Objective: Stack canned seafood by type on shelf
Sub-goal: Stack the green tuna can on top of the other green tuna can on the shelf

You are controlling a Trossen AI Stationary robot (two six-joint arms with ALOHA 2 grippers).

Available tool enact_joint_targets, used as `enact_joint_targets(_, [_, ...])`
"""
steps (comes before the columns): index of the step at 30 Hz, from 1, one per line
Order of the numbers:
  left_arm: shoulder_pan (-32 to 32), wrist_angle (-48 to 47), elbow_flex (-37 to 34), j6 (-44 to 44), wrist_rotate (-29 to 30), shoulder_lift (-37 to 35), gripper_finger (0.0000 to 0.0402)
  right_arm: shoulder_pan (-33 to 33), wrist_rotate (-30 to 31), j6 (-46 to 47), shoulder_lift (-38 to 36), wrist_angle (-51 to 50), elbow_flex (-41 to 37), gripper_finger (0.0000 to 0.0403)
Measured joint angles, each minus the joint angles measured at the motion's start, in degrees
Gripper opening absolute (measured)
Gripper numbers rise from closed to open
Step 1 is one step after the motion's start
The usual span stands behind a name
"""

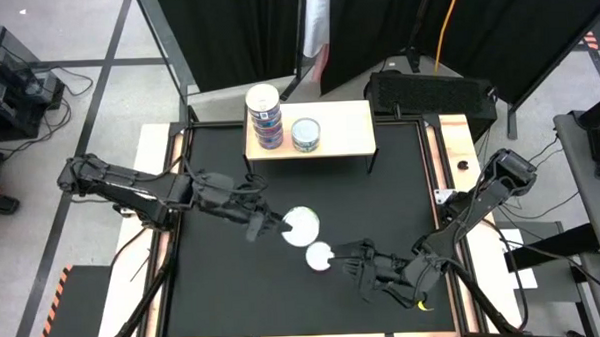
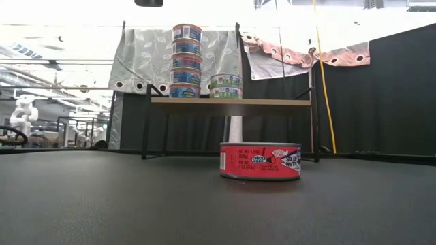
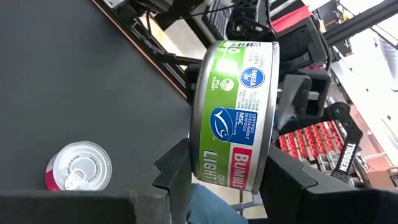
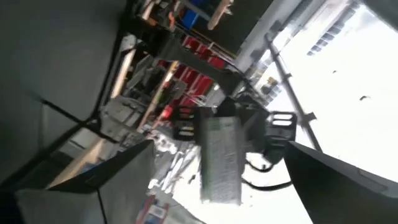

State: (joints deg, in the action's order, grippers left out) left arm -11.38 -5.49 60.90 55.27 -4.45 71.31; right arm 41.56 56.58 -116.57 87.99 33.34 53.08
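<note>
Nearest the low camera, lower centre of frame, a red-labelled tin point(image 2: 260, 161) sits flat on the dark matte desk point(image 2: 102, 204); from above, its silvery pull-tab lid shows at lower centre. Left gripper point(image 1: 272, 225), at centre of the overhead frame, has its jaws clamped on a green-labelled tin point(image 3: 236, 115), gripping the flat faces, with the tin lifted above the desk. Right gripper point(image 1: 348, 259), lower centre-right, is held high above the desk, facing the left gripper, with its jaws spread wide, holding nothing. Open desk surface surrounds both on all sides. At upper centre, the shelf point(image 1: 344, 132), light wood on thin dark legs, carries a tall stack of blue-labelled tins point(image 2: 186, 61) and, beside it, a short stack of green-labelled tins point(image 2: 225, 86).
</note>
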Motion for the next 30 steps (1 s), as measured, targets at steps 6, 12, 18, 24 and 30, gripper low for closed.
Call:
enact_joint_targets(6, [0.23,0.02,0.0,2.11,0.0,0.0,0.0151,-4.15,-1.45,-7.59,-0.02,3.85,0.0,0.0352])
enact_joint_targets(12, [0.18,0.02,0.0,2.89,-0.28,0.0,0.0151,-6.82,-5.7,-10.91,-0.01,4.26,0.0,0.0352])
enact_joint_targets(18, [0.18,0.02,0.0,2.69,-0.28,0.0,0.0151,-8.71,-9.72,-13.91,-0.02,6.53,0.0,0.0341])
enact_joint_targets(24, [0.18,0.29,0.0,2.38,-0.21,0.02,0.0151,-11.34,-12.98,-15.36,-0.02,7.28,0.0,0.0337])
enact_joint_targets(30, [0.18,0.52,0.0,2.43,0.0,1.09,0.0151,-13.14,-14.86,-14.09,-0.02,7.34,0.0,0.0337])
